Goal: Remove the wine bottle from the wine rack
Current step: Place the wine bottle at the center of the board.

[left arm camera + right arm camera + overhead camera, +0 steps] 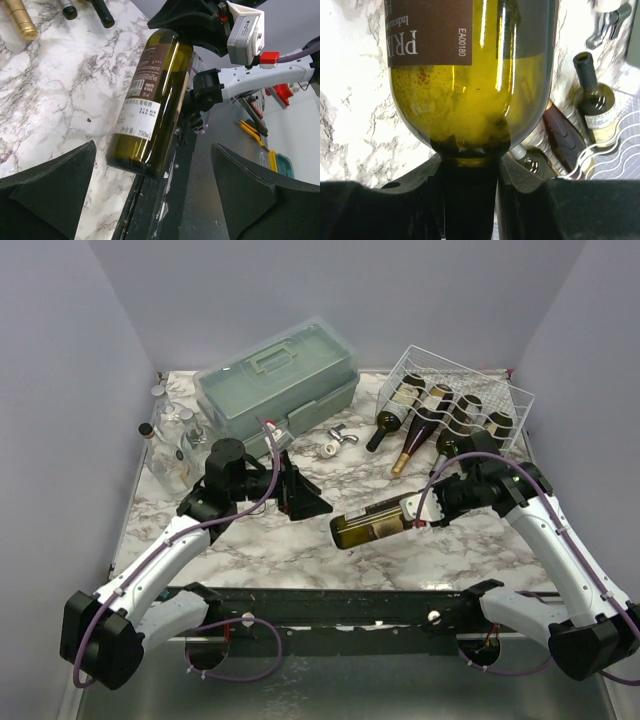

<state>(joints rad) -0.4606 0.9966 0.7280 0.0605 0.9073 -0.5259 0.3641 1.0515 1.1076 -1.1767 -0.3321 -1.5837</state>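
A dark green wine bottle (pixel 370 523) with a brown-and-white label lies roughly level over the front middle of the marble table, clear of the white wire wine rack (pixel 512 400) at the back right. My right gripper (pixel 425 508) is shut on its neck; in the right wrist view the bottle's shoulder (pixel 470 75) fills the frame above the right gripper (pixel 470 165). My left gripper (pixel 305 495) stands open just left of the bottle's base. The left wrist view shows the bottle (pixel 152 100) ahead of the wide-apart left gripper (pixel 153 150), which touches nothing.
Several more bottles (pixel 440 410) lie in the rack with necks pointing forward. A pale green toolbox (pixel 280 380) sits at the back middle, small glass bottles (pixel 170 435) at the back left, a small metal tap (pixel 340 440) between the toolbox and the rack. A black rail (pixel 340 605) runs along the front edge.
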